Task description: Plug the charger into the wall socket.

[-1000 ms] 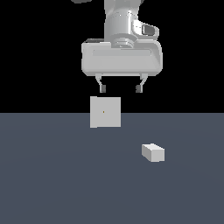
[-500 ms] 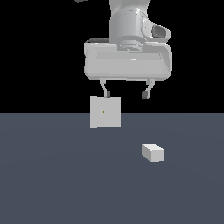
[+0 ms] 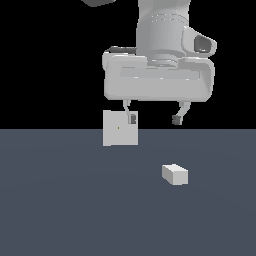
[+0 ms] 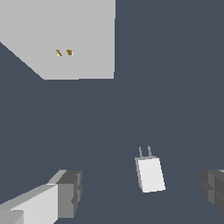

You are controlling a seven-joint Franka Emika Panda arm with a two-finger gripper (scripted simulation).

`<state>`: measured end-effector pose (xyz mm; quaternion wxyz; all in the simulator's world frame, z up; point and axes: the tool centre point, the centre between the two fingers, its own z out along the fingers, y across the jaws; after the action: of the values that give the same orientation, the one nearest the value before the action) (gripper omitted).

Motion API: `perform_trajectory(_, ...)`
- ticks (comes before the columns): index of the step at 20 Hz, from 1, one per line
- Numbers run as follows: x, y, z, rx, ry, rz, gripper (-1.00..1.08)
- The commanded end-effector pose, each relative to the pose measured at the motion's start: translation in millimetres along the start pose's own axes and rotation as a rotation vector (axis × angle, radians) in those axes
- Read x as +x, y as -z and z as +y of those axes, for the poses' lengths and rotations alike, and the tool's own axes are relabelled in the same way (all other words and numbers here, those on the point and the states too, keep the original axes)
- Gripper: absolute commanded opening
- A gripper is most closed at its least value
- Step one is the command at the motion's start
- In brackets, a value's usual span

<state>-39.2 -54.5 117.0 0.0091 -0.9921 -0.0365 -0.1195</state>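
A white robot arm hangs over a flat dark grey-blue surface [image 3: 60,210] against a black background. Its hand [image 3: 154,119] is released: the two fingers stand wide apart with nothing between them, well above the surface.

The charger [image 3: 175,174], a small white block, lies flat on the surface, below the hand and a little toward the exterior view's right. In the wrist view the charger [image 4: 150,173] appears between the two dark fingertips [image 4: 71,193], nearer one side than centred, with its two thin prongs pointing toward the socket. That lay suggests the hand is lining up for a descent and a grasp across the block's sides.

The wall socket [image 3: 120,128], a pale square panel, stands upright on the surface, well apart from the charger and toward the exterior view's left. The wrist view shows two small brass-coloured slots [image 4: 64,53] on its face [image 4: 74,35].

Nothing is plugged in yet; the charger is untouched.
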Motion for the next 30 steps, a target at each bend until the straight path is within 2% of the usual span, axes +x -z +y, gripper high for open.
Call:
perform_trajectory(1,-5,-6,5,0.001,0.014,0.030,1.00)
perform_trajectory(17,-25,-36,26,0.022,0.086,0.177,1.00)
perform_trajectory(24,-29,-45,32,0.029,0.104,0.212,1.00)
perform_trajectory(30,-30,-49,34,0.031,0.111,0.221,1.00)
